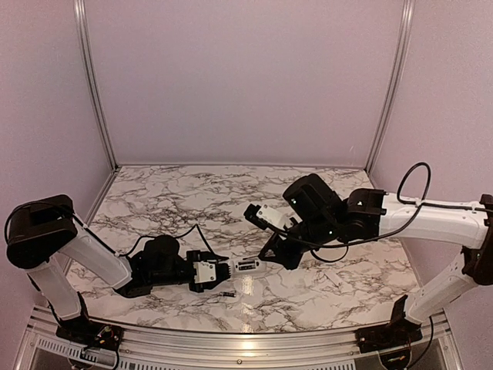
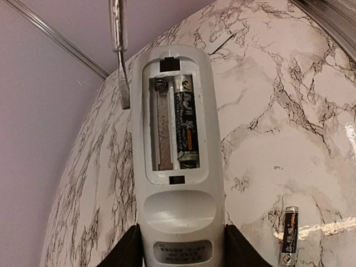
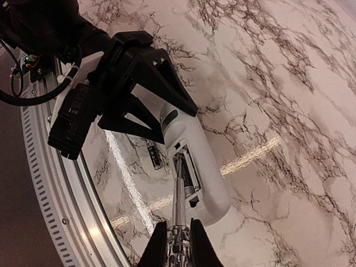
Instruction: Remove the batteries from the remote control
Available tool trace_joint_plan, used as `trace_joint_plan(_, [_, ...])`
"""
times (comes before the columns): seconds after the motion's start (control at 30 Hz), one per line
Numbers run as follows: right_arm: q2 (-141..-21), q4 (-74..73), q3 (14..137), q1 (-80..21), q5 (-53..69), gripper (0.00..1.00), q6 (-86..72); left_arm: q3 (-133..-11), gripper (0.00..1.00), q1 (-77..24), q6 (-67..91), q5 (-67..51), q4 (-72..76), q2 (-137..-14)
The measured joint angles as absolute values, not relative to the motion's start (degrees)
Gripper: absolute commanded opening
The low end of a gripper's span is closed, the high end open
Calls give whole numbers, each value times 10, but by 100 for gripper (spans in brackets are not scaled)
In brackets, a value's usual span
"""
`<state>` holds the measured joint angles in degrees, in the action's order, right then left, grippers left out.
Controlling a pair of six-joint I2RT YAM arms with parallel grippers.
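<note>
The white remote control [image 2: 179, 211] lies back-up, and my left gripper [image 2: 181, 245] is shut on its near end. Its cover is off. One dark battery [image 2: 186, 122] sits in the right slot and the left slot is empty. A second battery [image 2: 289, 236] lies loose on the marble to the remote's right, also seen in the top view [image 1: 227, 294]. My right gripper [image 3: 178, 236] is shut on a thin grey metal stick [image 3: 178, 203]. The stick's tip is beside the left edge of the remote [image 3: 203, 178]. In the top view both grippers [image 1: 223, 270] [image 1: 271, 253] meet at the remote [image 1: 246, 267].
A small flat pale piece [image 2: 221, 42] lies on the marble beyond the remote's far end. The metal rail of the table's near edge [image 3: 61, 189] runs in front of the loose battery [image 3: 154, 154]. Pale walls [image 1: 246, 77] enclose the back and sides.
</note>
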<state>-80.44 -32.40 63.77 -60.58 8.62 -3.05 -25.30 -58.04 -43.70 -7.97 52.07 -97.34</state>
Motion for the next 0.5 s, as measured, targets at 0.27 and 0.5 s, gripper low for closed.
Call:
trace_joint_plan(0.27, [-818, -348, 643, -606, 87, 0, -25, -253, 0, -580, -440, -64, 524, -976])
trace_joint_plan(0.5, [-834, -376, 657, -606, 88, 0, -19, -253, 0, -582, -444, -59, 524, -976])
